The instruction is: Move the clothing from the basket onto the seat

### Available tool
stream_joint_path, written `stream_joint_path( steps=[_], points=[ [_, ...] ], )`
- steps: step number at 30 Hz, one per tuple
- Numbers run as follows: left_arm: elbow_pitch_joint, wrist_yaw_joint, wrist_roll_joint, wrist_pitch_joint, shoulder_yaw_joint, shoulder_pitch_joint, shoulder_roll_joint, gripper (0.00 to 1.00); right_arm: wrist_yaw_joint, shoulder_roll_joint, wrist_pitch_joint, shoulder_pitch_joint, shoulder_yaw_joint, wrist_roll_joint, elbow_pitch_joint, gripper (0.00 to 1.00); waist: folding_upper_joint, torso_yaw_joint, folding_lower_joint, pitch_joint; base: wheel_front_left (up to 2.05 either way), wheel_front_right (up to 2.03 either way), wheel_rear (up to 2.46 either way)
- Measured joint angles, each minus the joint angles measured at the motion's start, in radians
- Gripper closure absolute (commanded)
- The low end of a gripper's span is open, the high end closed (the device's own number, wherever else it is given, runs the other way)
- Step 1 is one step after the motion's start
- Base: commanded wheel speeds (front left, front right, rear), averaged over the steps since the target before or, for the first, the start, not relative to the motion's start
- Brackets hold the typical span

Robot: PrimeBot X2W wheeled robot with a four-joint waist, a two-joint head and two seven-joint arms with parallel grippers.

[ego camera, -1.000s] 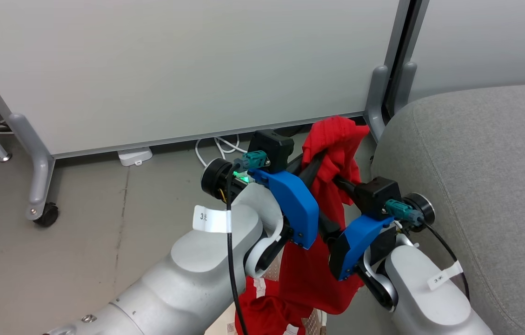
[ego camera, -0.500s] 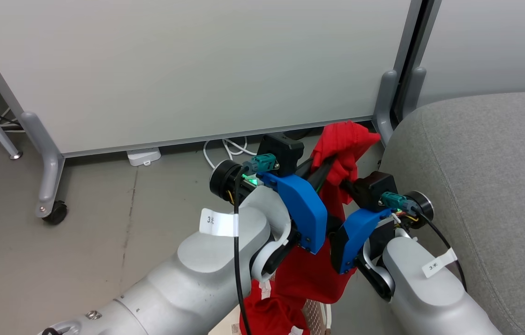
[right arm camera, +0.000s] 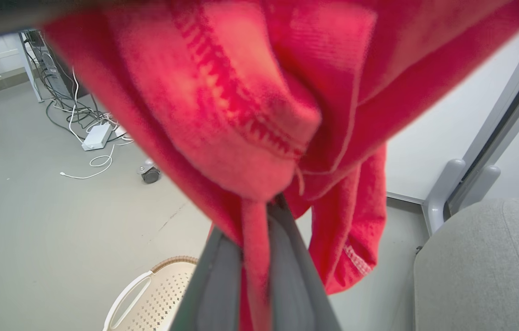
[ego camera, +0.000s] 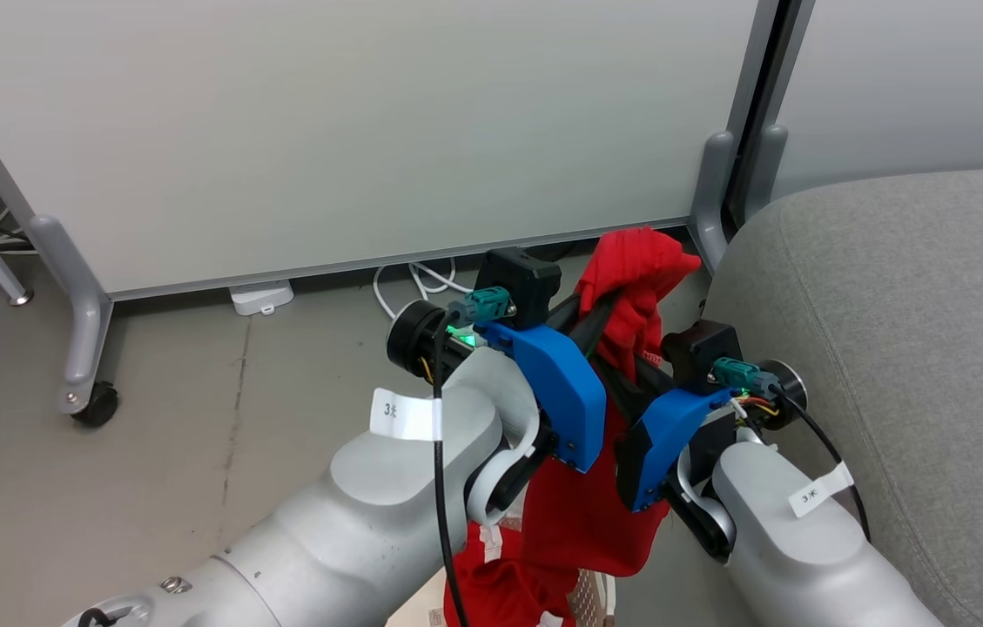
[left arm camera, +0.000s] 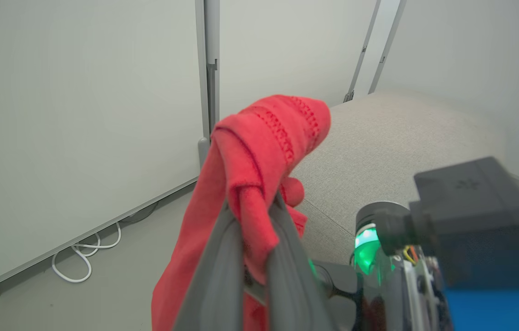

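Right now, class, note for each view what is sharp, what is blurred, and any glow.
Head view: even soft light, sharp throughout, a green lamp glowing on the left wrist. Left wrist view: garment fairly crisp, fingers and black housing at right blurred. Right wrist view: garment too close and soft; basket sharper.

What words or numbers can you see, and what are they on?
"3", then a small mark too blurred to read: on the left tag, a white strip on the left arm.
"3", then the same kind of blurred mark: on the right tag, a white strip on the right arm.
No other writing can be read.
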Motion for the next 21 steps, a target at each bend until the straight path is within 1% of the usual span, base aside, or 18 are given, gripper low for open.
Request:
stream_joint_path(
  steps=[8,9,10,12,21],
  points=[
    [0.013,0.000,-0.009,-0.007,-0.013,-0.005,0.000,1.00,0.000,0.000,-0.017,-0.004,0.012,0.017,0.021,1.00,0.0000,-0.003,0.0000,-0.002,0.00,0.00,0.00],
    [0.013,-0.001,-0.009,-0.009,-0.015,-0.005,0.000,0.85,0.000,0.000,-0.017,-0.005,0.015,0.022,0.021,1.00,0.0000,-0.003,0.0000,-0.002,0.00,0.00,0.00],
    [0.012,-0.001,-0.010,-0.010,-0.016,-0.005,0.000,0.60,0.000,0.000,-0.018,-0.007,0.019,0.025,0.022,1.00,0.0000,-0.003,0.0000,-0.002,0.00,0.00,0.00],
    [0.011,-0.001,-0.010,-0.014,-0.020,-0.005,0.000,0.00,0.000,0.000,-0.020,-0.007,0.026,0.028,0.024,1.00,0.0000,-0.002,0.0000,-0.003,0.00,0.00,0.00],
    [0.015,-0.003,-0.020,-0.027,-0.030,-0.011,0.000,0.00,0.000,0.000,-0.027,-0.009,0.042,0.051,0.040,1.00,0.0000,0.000,-0.0001,-0.004,0.00,0.00,0.00]
  ],
)
